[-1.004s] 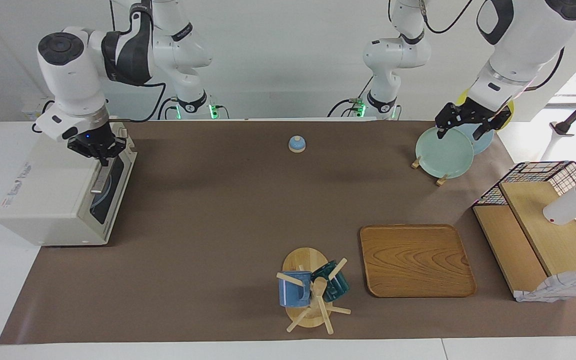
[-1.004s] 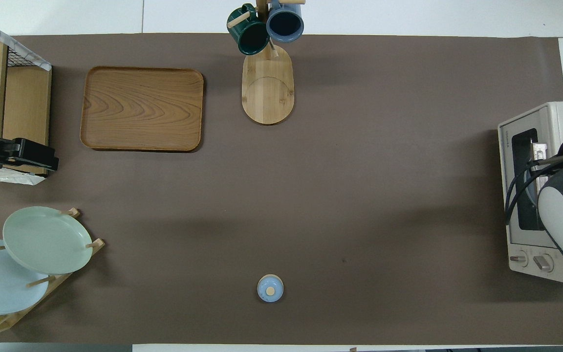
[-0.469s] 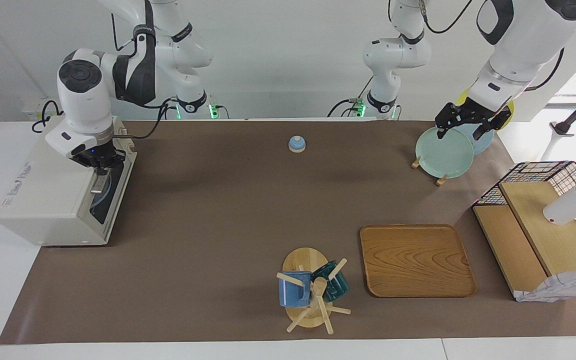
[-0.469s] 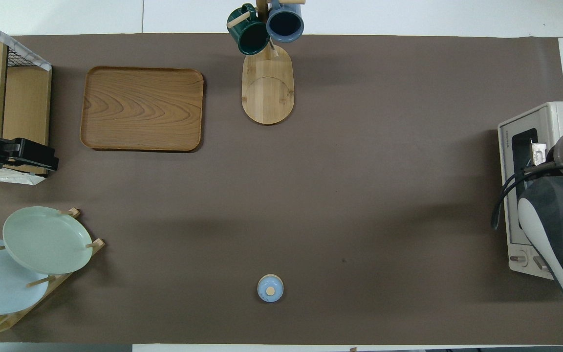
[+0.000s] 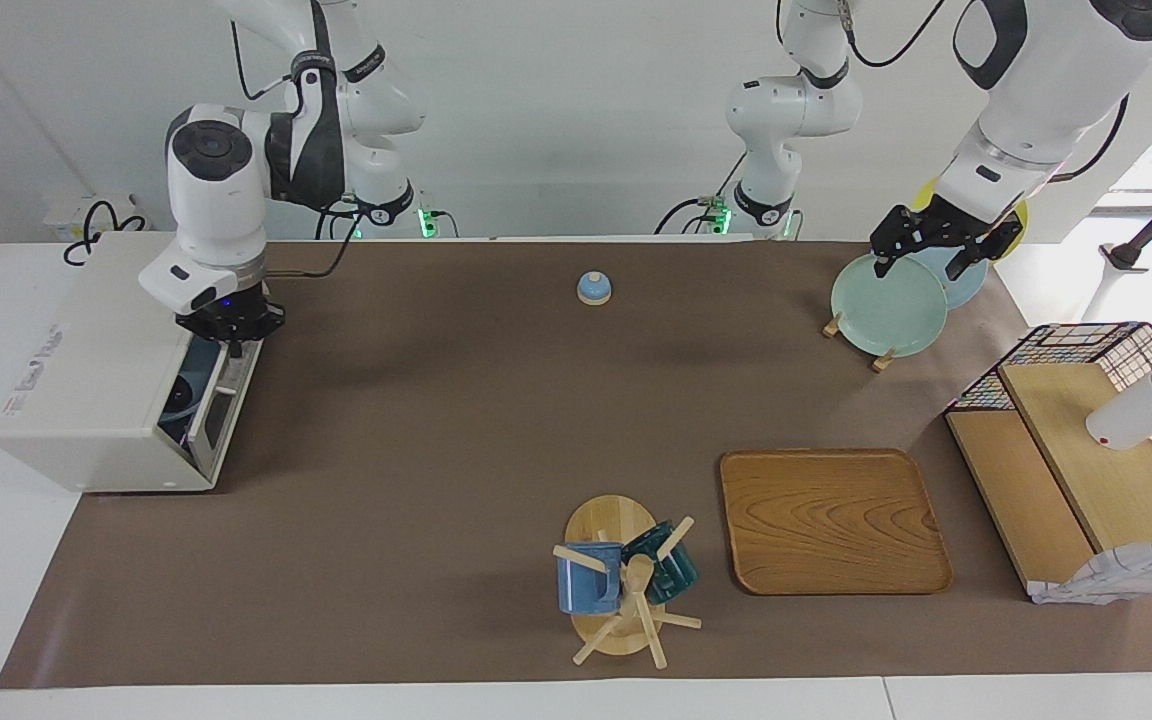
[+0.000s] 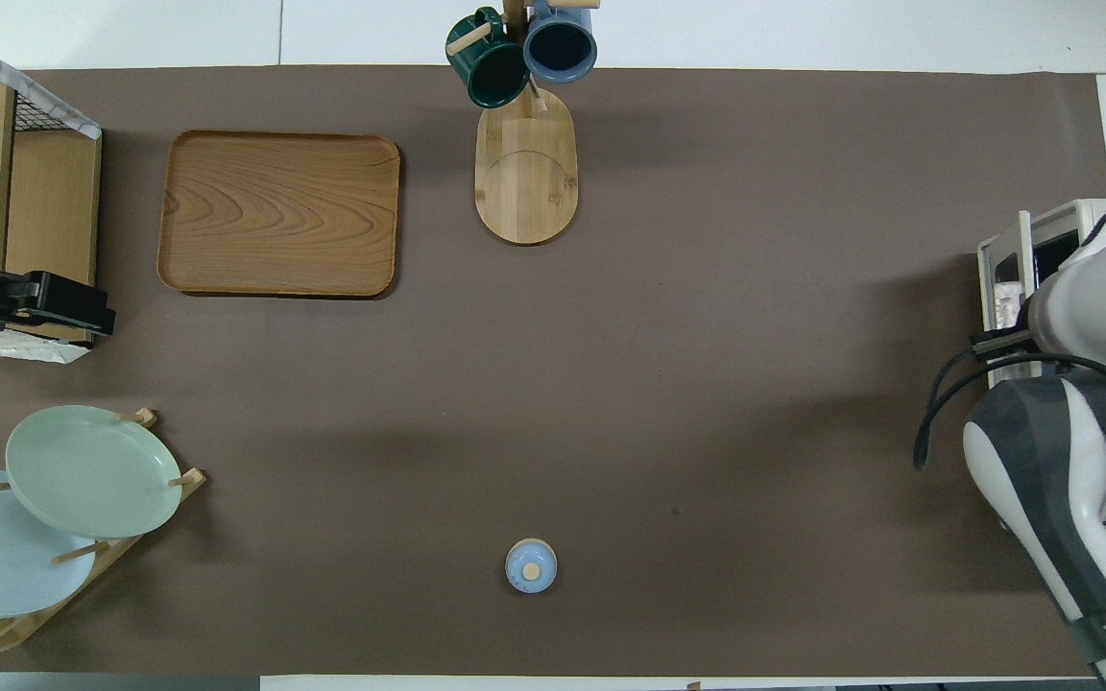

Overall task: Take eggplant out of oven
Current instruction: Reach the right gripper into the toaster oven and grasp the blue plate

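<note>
The cream oven (image 5: 86, 370) stands at the right arm's end of the table and also shows in the overhead view (image 6: 999, 259). Its dark glass door (image 5: 221, 400) hangs partly open, tilted out at the top. My right gripper (image 5: 233, 338) is at the door's top edge, shut on the bar handle. Through the gap I see part of a blue dish (image 5: 194, 358) and dark space. The eggplant is hidden. My left gripper (image 5: 926, 262) waits, open and empty, over the plate rack; in the overhead view it shows beside the wire shelf (image 6: 44, 305).
A small blue bell (image 5: 593, 288) sits mid-table near the robots. A rack of plates (image 5: 886, 305), a wooden tray (image 5: 831, 520) and a wire shelf (image 5: 1086, 440) are toward the left arm's end. A mug tree (image 5: 621, 580) stands at the table's edge farthest from the robots.
My right gripper has moved away from the oven toward the table's middle, and the door has swung from shut to partly open. The left arm has not moved.
</note>
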Controlling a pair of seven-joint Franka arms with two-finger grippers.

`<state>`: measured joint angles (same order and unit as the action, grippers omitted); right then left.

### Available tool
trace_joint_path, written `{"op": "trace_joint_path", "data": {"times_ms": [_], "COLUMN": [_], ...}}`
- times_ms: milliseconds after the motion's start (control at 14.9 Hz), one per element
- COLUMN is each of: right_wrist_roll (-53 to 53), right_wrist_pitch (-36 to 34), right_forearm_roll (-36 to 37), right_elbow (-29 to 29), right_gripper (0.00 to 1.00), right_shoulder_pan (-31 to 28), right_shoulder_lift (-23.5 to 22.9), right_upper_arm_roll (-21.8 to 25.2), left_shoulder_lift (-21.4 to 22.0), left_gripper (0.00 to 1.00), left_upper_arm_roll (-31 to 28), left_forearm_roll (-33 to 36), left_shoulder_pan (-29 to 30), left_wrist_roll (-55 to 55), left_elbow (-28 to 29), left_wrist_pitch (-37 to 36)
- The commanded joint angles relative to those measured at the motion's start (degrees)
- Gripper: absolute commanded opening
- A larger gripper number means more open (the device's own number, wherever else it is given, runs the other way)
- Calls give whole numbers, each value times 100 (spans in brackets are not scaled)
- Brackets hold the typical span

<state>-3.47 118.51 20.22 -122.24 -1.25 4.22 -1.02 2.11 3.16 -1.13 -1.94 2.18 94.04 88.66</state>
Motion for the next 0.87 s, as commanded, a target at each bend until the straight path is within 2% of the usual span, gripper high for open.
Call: {"op": "trace_joint_path", "data": {"times_ms": [0,201,402,804], "right_wrist_roll": [189,469,706,1164], "right_wrist_pitch": [1339,1868,1913,2378], "right_forearm_roll": [-62,-62,-123,-466], "right_elbow": [-378,-652,-661,-661], "right_gripper": [0,0,0,0], "right_shoulder_pan": [-77,-68,-51,-51], "right_shoulder_lift": [-712,-878,-941,-1459], "right_upper_arm_roll": [58,41,14,6], "left_shoulder_lift": [61,61,70,61], "left_gripper": [100,100,100,100], "left_upper_arm_roll": [-26,-17,-17,-17], "left_forearm_roll": [96,96,96,96], "left_shoulder_pan": [-16,-25,-25,-43], "left_wrist_roll": [37,28,28,10], "left_elbow": [9,9,9,9], "left_wrist_pitch": [-76,-77,-85,-50]}}
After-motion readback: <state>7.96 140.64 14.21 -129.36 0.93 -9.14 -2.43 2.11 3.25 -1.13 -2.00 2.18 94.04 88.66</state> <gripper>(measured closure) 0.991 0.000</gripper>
